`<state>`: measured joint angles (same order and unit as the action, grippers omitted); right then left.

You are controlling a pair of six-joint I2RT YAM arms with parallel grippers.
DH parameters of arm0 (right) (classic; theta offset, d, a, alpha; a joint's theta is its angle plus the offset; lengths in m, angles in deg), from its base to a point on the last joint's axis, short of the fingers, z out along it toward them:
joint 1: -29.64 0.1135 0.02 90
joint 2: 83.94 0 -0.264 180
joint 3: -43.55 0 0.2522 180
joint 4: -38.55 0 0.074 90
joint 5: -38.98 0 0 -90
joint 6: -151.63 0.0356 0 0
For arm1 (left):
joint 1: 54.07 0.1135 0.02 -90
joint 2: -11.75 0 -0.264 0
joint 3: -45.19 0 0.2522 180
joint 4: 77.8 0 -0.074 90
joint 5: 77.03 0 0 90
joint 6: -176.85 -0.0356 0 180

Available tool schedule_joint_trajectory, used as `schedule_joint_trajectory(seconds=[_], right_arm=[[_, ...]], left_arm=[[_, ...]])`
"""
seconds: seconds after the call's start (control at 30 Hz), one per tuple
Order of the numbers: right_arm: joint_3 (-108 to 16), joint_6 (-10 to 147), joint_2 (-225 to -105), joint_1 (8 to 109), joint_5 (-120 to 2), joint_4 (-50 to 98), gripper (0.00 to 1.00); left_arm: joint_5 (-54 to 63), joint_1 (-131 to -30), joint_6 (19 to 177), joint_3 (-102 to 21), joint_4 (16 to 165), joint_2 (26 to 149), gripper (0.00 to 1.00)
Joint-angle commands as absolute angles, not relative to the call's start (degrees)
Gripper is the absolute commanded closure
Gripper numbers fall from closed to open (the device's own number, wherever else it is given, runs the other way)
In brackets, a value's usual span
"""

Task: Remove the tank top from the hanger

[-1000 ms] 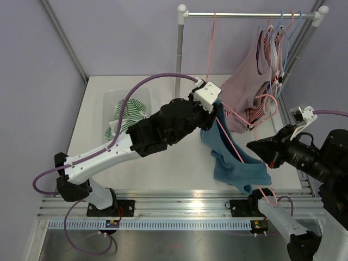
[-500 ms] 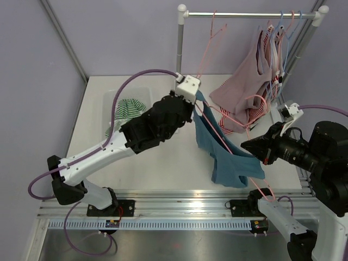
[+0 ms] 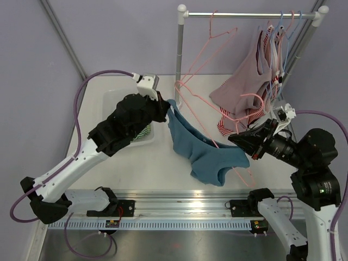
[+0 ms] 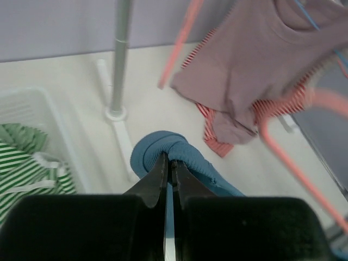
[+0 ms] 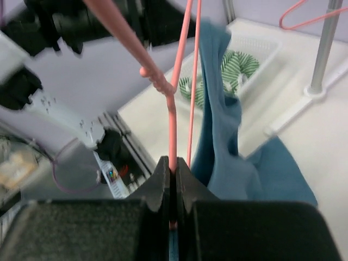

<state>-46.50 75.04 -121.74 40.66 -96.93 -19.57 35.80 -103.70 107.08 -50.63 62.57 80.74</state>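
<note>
- I see the left gripper with its fingers pressed together on a bunched fold of the blue tank top; it is pinching the cloth at the very tips.
- From above, the left arm reaches across the left half of the table, and its gripper holds the top's upper end up off the surface.
- The tank top hangs in a long sag from that pinch down toward the right gripper, draped in mid-air over the middle of the table.
- The right gripper is clamped tight on a thin pink wire of the hanger; the wire rises straight out from between the closed fingers, then bends away up and to the left.
- In the right wrist view, blue cloth hangs just beside that wire. I cannot tell whether it is threaded on the hanger or only lying against it.
- A white basket sits at the back left of the table with a green-striped garment inside, partly hidden under the left arm.
- A clothes rail stands behind on a grey post. Mauve and red-striped garments hang from its right end.
</note>
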Motion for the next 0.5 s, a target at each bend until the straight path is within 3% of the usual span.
schedule_joint_trajectory(seconds=[0.0, 0.13, 0.3, 0.4, 0.47], right_arm=[[-38.3, 88.7, -117.6, 40.6, -92.5, 10.5, 1.00], [-30.3, 96.0, -116.0, 40.6, -83.3, 30.6, 1.00], [-20.6, 100.6, -114.4, 40.6, -73.9, 54.4, 1.00], [-27.0, 93.9, -114.8, 40.6, -69.9, 40.4, 1.00], [-34.0, 86.8, -116.0, 40.6, -65.4, 21.6, 1.00]], left_arm=[[15.6, -104.8, 107.2, -43.6, 72.9, 75.3, 1.00], [13.4, -116.9, 100.1, -35.2, 80.9, 72.6, 1.00], [7.2, -119.6, 101.6, -25.4, 87.2, 71.1, 1.00], [14.8, -119.8, 103.2, -24.4, 85.6, 71.0, 1.00], [24.2, -119.8, 104.7, -25.5, 80.4, 71.8, 1.00]])
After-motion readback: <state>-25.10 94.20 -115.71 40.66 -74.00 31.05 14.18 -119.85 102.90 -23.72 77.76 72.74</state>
